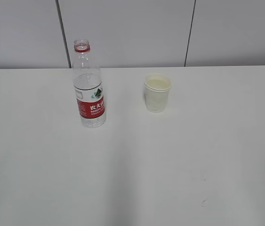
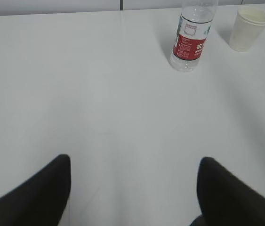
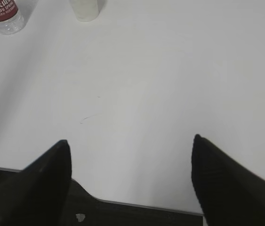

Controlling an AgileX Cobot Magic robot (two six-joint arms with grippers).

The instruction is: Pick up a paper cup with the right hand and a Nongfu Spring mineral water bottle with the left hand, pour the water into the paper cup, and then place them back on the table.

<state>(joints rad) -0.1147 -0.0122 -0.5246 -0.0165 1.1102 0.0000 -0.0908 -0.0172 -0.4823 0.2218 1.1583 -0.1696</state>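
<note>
Bottle (image 1: 89,87) and cup (image 1: 157,92) stand apart on white table (image 1: 132,179); both end effectors (image 2: 132,188) (image 3: 130,174) released.

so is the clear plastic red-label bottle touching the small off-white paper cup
Apart. The exterior view shows bare white table between the bottle and the cup.

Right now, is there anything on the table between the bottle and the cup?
No. In the exterior view only bare white table lies between the bottle and the cup; they stand apart.
</note>
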